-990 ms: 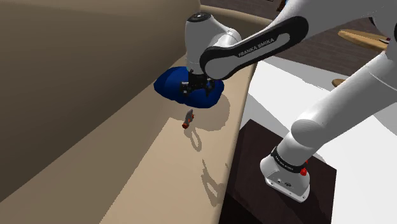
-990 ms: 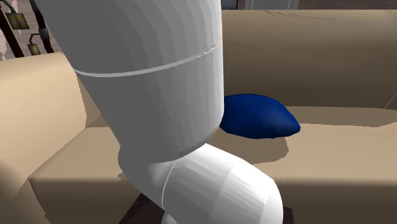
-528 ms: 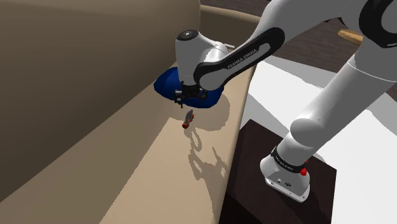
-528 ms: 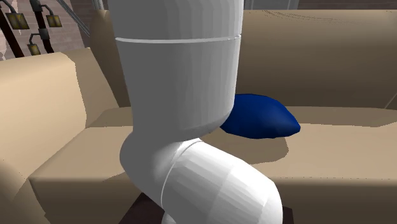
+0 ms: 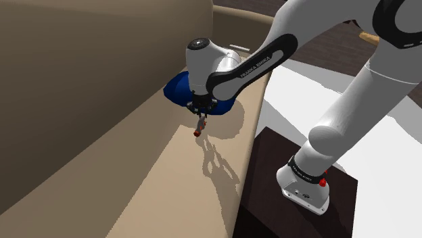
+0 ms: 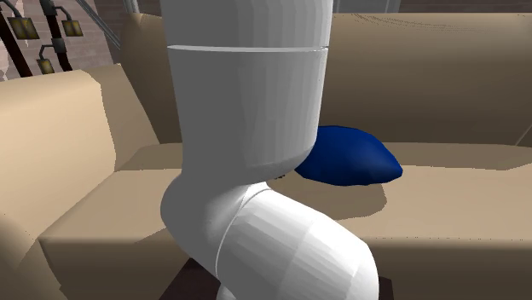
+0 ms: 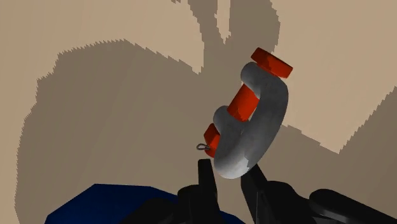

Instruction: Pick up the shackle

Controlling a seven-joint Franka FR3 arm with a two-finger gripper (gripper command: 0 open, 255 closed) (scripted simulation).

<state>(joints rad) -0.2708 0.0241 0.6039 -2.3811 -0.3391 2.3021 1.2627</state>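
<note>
Blue cushion point(image 6: 354, 158) partly behind the white arm point(image 6: 247, 111); shackle point(image 5: 198, 128) a tiny speck in the shoulder view.

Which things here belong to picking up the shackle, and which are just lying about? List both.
For the job: the grey shackle with its red pin; the black gripper right at it.
Lying about: the blue cushion; the tan sofa that both rest on.

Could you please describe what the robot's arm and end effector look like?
The arm has white rounded links, dark joints, and a black band lettered FRANKA EMIKA in white. Its base carries a red button. The end effector is all black.
</note>
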